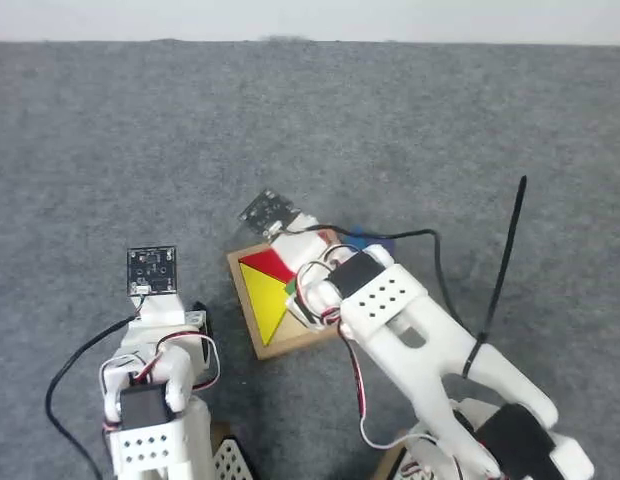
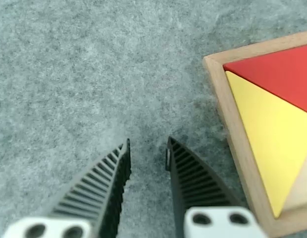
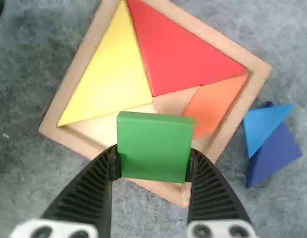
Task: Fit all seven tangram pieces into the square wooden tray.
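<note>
The square wooden tray (image 1: 252, 330) (image 2: 216, 87) (image 3: 257, 84) lies on the grey carpet and holds a yellow triangle (image 3: 111, 79), a red triangle (image 3: 176, 54) and an orange piece (image 3: 213, 104). My right gripper (image 3: 151, 163) hangs over the tray, shut on a green square piece (image 3: 153, 146). Two blue pieces, a light one (image 3: 262, 124) on a darker one (image 3: 275, 153), lie on the carpet just outside the tray. My left gripper (image 2: 146, 158) is open over bare carpet beside the tray, with nothing between its fingers.
Grey carpet (image 1: 440, 130) stretches all around the tray. A black cable (image 1: 505, 260) rises beside the right arm. The left arm's base (image 1: 155, 420) stands at the near edge, left of the tray.
</note>
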Controlling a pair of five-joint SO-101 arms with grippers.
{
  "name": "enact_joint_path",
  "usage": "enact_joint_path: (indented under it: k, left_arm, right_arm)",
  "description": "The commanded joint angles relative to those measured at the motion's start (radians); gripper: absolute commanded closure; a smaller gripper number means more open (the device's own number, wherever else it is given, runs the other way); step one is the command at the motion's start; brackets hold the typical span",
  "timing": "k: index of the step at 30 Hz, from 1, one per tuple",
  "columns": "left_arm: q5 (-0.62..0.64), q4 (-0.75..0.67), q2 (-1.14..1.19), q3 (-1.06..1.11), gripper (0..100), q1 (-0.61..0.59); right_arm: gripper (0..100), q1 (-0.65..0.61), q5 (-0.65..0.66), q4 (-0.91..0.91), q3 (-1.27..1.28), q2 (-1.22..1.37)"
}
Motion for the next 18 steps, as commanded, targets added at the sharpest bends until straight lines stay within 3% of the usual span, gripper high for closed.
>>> enact_joint_path:
  k: [1,11,18]
  left_arm:
    - [-0.005,0.002,-0.014,-0.005,89,-0.006]
    - [-0.005,0.002,-0.014,-0.005,89,-0.006]
    - [-0.005,0.002,-0.014,-0.005,89,-0.006]
  right_arm:
    - [96.5,-0.03,0.095,-0.013,-0.015,0.05]
    - [95.9,-0.07,0.147,-0.03,-0.091,0.243]
    - [78.3,-0.071,0.18,-0.035,-0.092,0.243]
